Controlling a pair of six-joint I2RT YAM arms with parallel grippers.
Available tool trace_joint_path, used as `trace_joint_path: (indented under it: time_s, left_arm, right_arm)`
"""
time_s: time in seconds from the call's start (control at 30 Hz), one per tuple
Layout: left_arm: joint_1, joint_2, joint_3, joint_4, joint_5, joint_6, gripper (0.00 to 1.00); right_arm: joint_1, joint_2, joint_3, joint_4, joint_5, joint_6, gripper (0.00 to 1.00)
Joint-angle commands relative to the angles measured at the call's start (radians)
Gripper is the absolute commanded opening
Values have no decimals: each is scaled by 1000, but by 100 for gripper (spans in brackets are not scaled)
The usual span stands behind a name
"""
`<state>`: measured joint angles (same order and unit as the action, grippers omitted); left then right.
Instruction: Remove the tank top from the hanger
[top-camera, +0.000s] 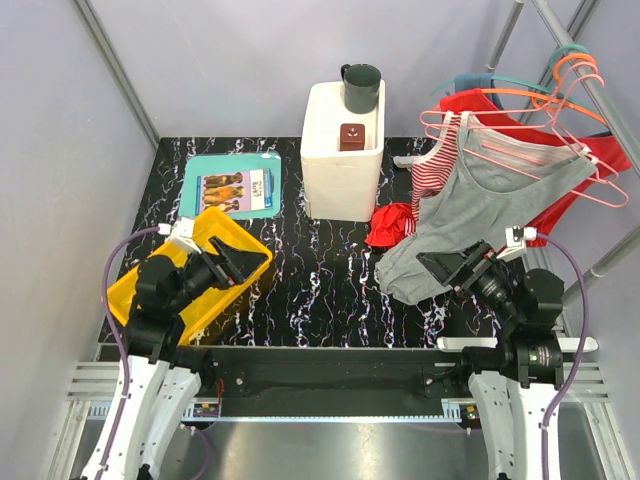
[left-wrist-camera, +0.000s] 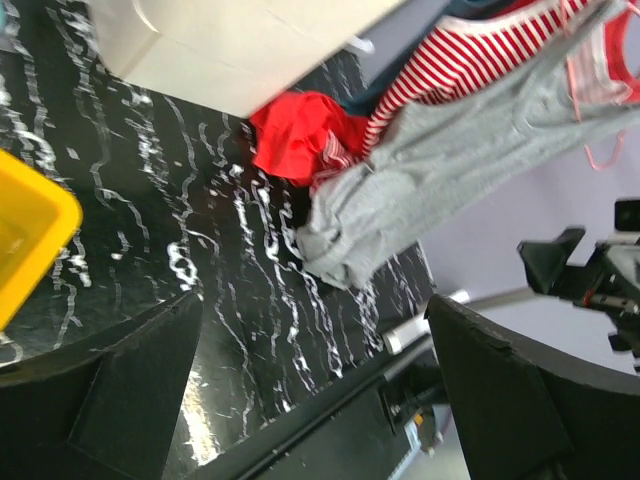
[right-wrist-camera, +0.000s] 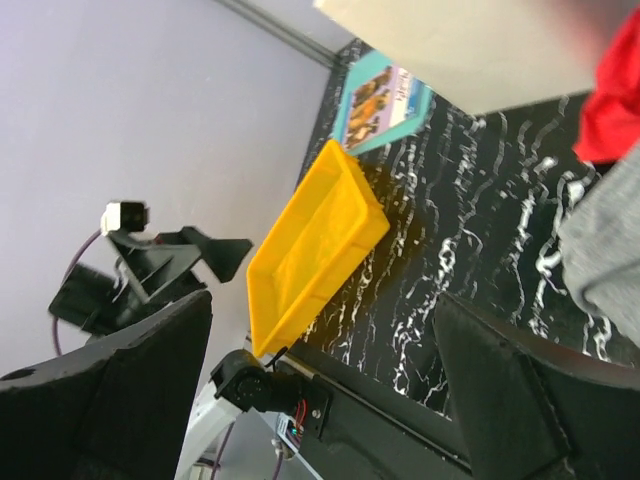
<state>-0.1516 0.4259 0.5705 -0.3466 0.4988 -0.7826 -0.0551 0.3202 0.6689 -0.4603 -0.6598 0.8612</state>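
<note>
Tank top, grey: it hangs from a pink hanger on the rack at the right of the top view, and its hem trails onto the black table. You see the right gripper just beside that hem, fingers spread wide and holding nothing. In its wrist view the grey cloth sits at the right edge, above one finger, not between the two. The left gripper, equally spread and empty, sits over the yellow tray, well apart from the garment.
</note>
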Motion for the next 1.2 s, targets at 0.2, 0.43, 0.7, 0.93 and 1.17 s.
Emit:
trace_joint_path:
  time_s: [0.2,0.43,0.7,0.93,1.17]
  left_arm:
    - [1,54,-8,224,265,-34,99]
    - [3,83,-1,303,332,-35,99]
    - [-203,197,72,506,305,-44,99]
    - [-543,361,172,528,106,63,99]
    - [-658,453,242,517,21,108,98]
  right_arm:
    - [-3,253,316,-55,-254,-270,100]
    - [11,347,568,-282,-232,-314,100]
    - [11,456,968,-534,122,-349,100]
    - [11,552,1043,-473,491,-257,100]
    - [12,651,1003,-293,716,-218,100]
